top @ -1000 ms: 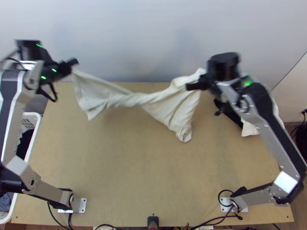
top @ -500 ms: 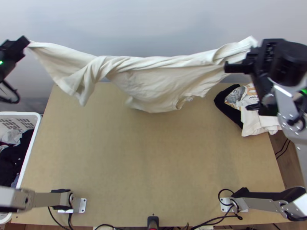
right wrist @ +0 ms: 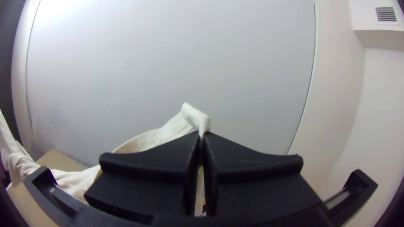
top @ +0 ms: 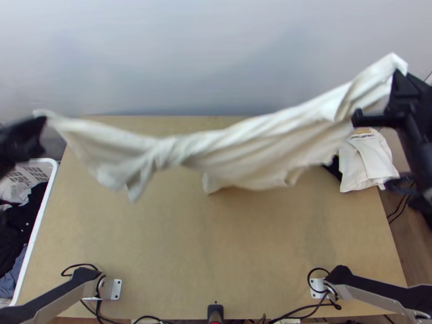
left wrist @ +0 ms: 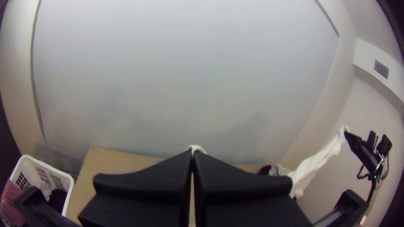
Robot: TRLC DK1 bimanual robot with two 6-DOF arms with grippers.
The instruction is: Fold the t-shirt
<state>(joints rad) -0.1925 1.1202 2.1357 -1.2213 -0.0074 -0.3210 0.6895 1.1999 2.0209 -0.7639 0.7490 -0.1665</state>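
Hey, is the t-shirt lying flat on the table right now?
No, the t-shirt hangs twisted above the table, one end in the left gripper and the other in the right gripper.

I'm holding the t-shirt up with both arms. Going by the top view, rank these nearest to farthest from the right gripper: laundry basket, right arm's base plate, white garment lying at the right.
From the right gripper:
1. White garment, table's far right side
2. Base plate, near edge, right
3. Laundry basket, beyond the table's left edge
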